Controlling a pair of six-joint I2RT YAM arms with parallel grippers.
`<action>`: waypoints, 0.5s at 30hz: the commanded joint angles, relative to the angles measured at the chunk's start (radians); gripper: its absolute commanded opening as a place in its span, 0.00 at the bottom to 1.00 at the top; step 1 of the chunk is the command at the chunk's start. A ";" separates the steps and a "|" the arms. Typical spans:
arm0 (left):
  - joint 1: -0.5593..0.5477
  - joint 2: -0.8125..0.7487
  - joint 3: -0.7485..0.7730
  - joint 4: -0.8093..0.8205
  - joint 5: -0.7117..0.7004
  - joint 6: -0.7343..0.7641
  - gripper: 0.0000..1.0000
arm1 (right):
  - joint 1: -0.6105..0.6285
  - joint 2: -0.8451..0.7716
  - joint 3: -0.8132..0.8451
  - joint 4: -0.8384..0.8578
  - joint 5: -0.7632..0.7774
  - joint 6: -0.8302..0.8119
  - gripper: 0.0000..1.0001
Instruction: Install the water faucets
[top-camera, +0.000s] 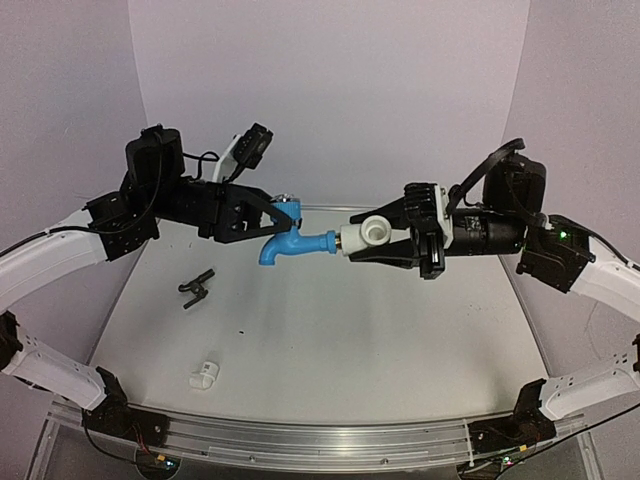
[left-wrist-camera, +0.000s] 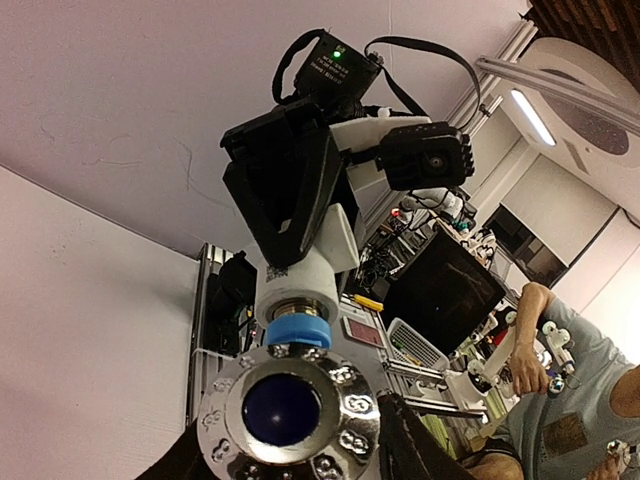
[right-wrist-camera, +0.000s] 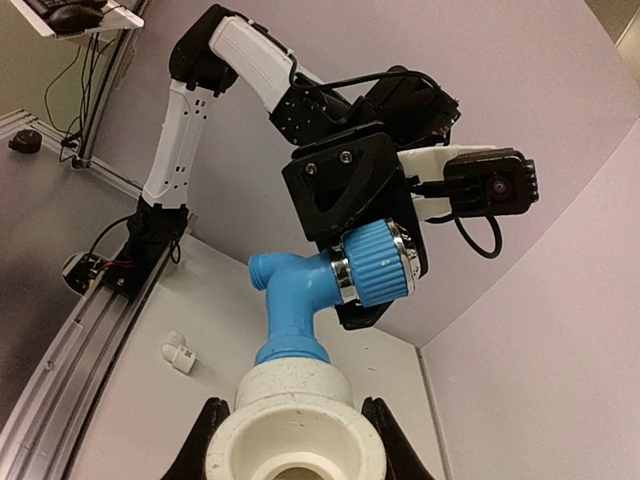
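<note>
The blue faucet is held in the air between both arms, above the far part of the table. My left gripper is shut on its ribbed knob. The knob's chrome face fills the left wrist view between my left fingers. My right gripper is shut on a white pipe fitting. The faucet's straight stem sits in the mouth of the fitting, also seen in the left wrist view. How deep it is seated is hidden.
A small black part lies on the table at the left. A small white fitting lies near the front left, also in the right wrist view. An aluminium rail runs along the near edge.
</note>
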 joint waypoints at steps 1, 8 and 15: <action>-0.006 -0.067 0.012 -0.003 0.023 0.071 0.46 | -0.012 0.007 0.043 0.031 0.088 0.169 0.00; -0.008 -0.091 0.024 -0.117 -0.037 0.191 0.36 | -0.012 0.033 0.047 0.025 0.087 0.425 0.00; -0.011 -0.123 0.006 -0.167 -0.093 0.321 0.28 | -0.015 0.049 0.045 0.023 0.035 0.619 0.00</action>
